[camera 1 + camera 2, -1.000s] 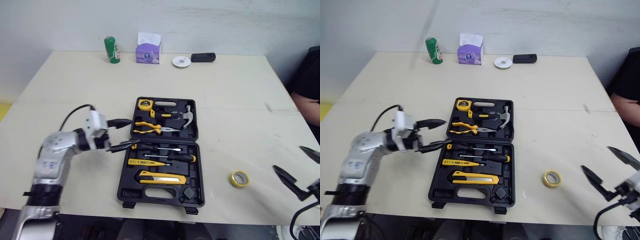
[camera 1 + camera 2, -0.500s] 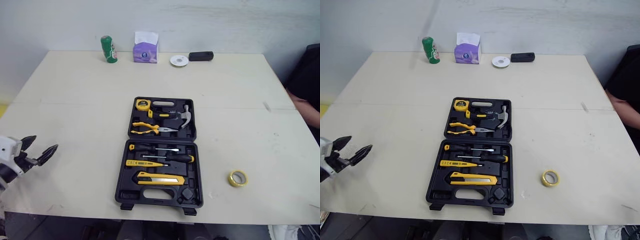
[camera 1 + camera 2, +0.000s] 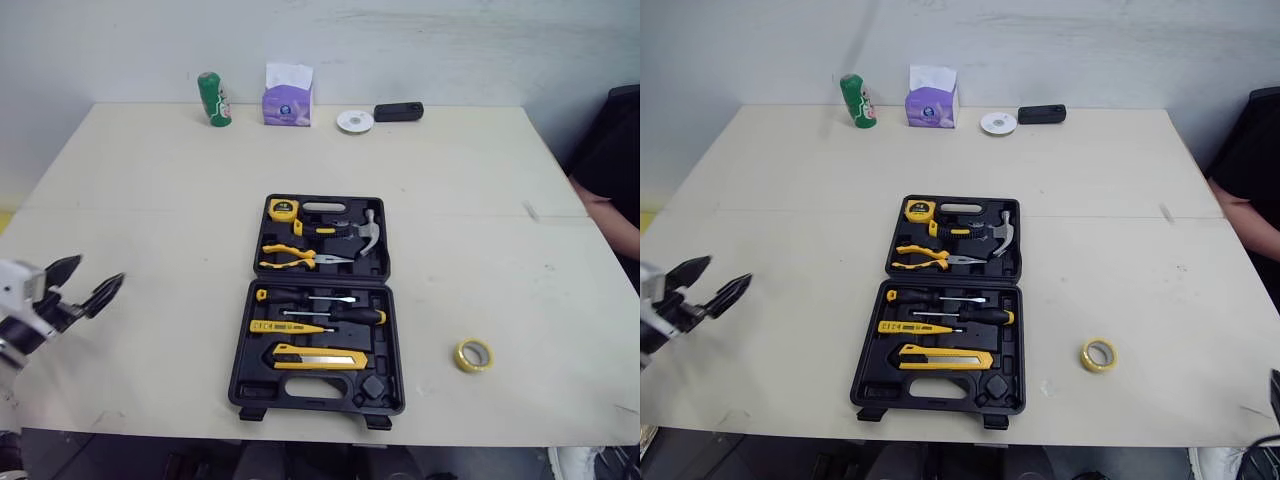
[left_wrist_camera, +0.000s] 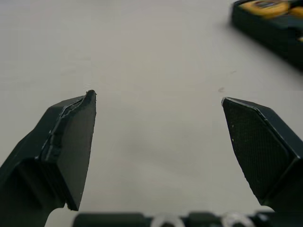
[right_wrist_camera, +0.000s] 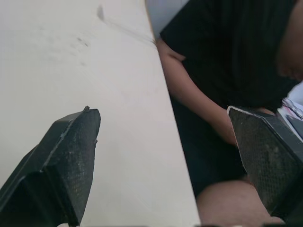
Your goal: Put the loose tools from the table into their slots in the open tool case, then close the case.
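Two arms stood clear of the work at this moment.

Head camera: the tool case [image 3: 318,300] lay open at mid-table, both halves flat. The hammer [image 3: 368,228], pliers [image 3: 295,257], screwdrivers [image 3: 340,314] and knife [image 3: 320,358] were seated in their slots. One yellow tape roll [image 3: 475,355] lay loose on the table [image 3: 150,180], well apart from the case on its right side. A second before, I had the left gripper [image 3: 99,269] at the case's left edge by the screwdriver row. It had since withdrawn to the table's left margin — fingers spread wide, carrying nothing. The right gripper [image 5: 161,109], then hovering near the tape roll, had drawn off to the table's right edge.

Left wrist camera: both fingers stood far apart over bare tabletop, with a corner of the case some way ahead.

Right wrist camera: this gripper was likewise wide open and empty. Beyond the table edge, a person's arm [image 5: 189,90] and dark clothing showed.

Assessment: the left-side placement looked finished, but the tape roll remained unstowed and the lid unclosed — I judged the right arm better placed to fetch the roll.
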Available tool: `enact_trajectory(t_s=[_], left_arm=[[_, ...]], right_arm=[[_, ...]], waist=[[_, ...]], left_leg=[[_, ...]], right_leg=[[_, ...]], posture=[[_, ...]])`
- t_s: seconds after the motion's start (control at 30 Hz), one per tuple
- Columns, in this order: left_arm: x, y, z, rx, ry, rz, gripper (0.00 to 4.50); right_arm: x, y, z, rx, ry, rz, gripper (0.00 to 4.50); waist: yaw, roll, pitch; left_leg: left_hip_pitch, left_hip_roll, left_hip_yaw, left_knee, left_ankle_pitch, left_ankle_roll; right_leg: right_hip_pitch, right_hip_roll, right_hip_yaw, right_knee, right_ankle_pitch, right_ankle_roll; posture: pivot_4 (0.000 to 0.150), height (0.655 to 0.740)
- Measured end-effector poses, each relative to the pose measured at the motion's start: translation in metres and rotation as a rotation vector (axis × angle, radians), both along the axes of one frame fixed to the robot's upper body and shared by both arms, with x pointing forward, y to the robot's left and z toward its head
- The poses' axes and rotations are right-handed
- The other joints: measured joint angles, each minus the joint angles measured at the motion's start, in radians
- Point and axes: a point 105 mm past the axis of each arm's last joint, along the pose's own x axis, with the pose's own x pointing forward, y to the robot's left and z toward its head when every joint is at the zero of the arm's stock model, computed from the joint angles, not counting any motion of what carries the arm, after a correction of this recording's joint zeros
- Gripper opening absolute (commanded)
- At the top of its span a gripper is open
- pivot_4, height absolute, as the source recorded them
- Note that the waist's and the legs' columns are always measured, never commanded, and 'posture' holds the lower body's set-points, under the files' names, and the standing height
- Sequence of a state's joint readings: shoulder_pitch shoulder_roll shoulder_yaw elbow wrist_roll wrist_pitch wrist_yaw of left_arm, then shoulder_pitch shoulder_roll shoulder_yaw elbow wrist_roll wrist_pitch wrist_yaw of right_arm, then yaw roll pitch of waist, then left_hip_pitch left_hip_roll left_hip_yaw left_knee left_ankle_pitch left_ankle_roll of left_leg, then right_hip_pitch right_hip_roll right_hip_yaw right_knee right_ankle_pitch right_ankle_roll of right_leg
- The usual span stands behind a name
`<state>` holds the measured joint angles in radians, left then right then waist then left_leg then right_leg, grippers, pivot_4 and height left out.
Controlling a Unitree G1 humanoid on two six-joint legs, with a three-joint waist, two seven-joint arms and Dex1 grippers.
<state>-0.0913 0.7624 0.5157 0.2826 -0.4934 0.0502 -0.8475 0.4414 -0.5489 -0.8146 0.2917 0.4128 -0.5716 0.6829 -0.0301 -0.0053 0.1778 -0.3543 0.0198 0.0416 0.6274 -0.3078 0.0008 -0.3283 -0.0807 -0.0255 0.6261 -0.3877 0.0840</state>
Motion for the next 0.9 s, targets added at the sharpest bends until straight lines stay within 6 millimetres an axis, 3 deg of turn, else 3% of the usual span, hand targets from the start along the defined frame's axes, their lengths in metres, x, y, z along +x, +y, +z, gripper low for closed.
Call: enact_trajectory(t_s=[0.13,0.2,0.4,0.53,0.7,0.8,0.9], left_arm=[[0.008,-0.051,0.011,0.018,0.007,-0.219,4.47],[0.009,-0.079,0.017,0.028,0.014,-0.343,4.47],[-0.009,-0.151,0.019,0.044,0.097,-0.715,4.47],[-0.019,-0.178,0.029,0.074,0.078,-0.873,4.47],[-0.028,-0.207,0.035,0.097,0.025,-1.023,4.47],[-0.032,-0.217,0.033,0.091,0.014,-1.069,4.47],[-0.038,-0.225,0.033,0.095,0.010,-1.108,4.47]], right_arm=[[0.023,0.022,0.021,-0.011,-0.021,0.129,4.50],[0.034,0.045,0.032,-0.001,0.004,0.265,4.50],[0.050,0.095,0.055,-0.011,0.173,0.508,4.50],[0.055,0.116,0.052,-0.008,0.457,0.548,4.50],[0.047,0.171,0.067,-0.011,0.718,0.738,4.50],[0.032,0.187,0.052,-0.021,0.917,0.798,4.50],[0.029,0.197,0.045,-0.065,1.011,0.822,4.50]], waist=[[0.001,0.001,0.001],[0.002,0.001,0.001],[0.002,-0.001,0.002],[0.004,0.000,0.002],[0.006,-0.003,0.003],[0.012,-0.004,0.004],[0.022,-0.005,0.004]], left_leg=[[-0.001,0.000,0.000,0.000,0.000,0.000],[-0.001,0.000,0.000,0.001,0.000,0.000],[-0.002,0.000,0.000,0.002,0.001,0.001],[-0.003,0.000,0.000,0.002,0.001,0.001],[-0.004,0.001,-0.001,0.002,0.001,0.001],[-0.006,0.001,-0.001,0.003,0.001,0.001],[-0.010,0.001,-0.001,0.007,0.003,-0.002]], right_leg=[[0.000,0.001,0.000,0.000,0.000,0.000],[0.000,0.002,0.000,0.001,0.000,0.000],[0.000,0.002,0.000,0.001,0.000,0.001],[0.000,0.003,0.000,0.000,0.000,0.001],[0.000,0.005,-0.001,-0.001,0.001,0.002],[0.000,0.005,-0.001,-0.004,0.002,0.003],[-0.001,0.005,0.000,-0.005,0.002,0.005]], posture=[[0.150,0.7400],[0.150,0.7400],[0.150,0.7400],[0.150,0.7400],[0.150,0.7400],[0.150,0.7400],[0.150,0.7400]])
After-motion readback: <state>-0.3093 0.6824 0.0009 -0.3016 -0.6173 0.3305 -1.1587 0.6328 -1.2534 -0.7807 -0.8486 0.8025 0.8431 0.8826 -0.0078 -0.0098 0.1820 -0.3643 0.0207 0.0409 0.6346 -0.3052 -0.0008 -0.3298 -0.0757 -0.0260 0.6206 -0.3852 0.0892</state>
